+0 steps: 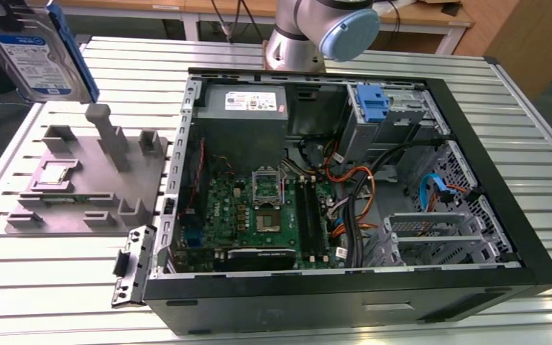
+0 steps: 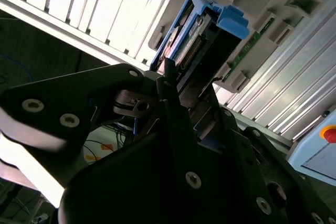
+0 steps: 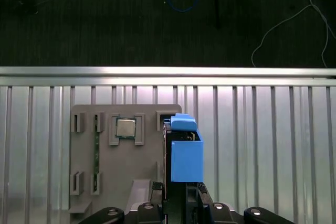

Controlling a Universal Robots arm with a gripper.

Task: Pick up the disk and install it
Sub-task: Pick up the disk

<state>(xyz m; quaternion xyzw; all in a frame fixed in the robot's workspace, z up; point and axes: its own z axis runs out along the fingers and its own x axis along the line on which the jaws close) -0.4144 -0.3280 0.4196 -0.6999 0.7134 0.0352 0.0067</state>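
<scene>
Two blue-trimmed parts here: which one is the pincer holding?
The disk, held up outside the case; the blue-handled bay sits fixed inside it.

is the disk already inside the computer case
No: the disk sits outside the computer case, raised near the grey fixture at the exterior view's left.

I note the disk (image 1: 29, 57): silver metal, smooth blue plastic bracket (image 1: 78, 65). Table (image 1: 55, 280) is ribbed bright metal; fixture (image 1: 75, 194) matt grey plastic.
</scene>
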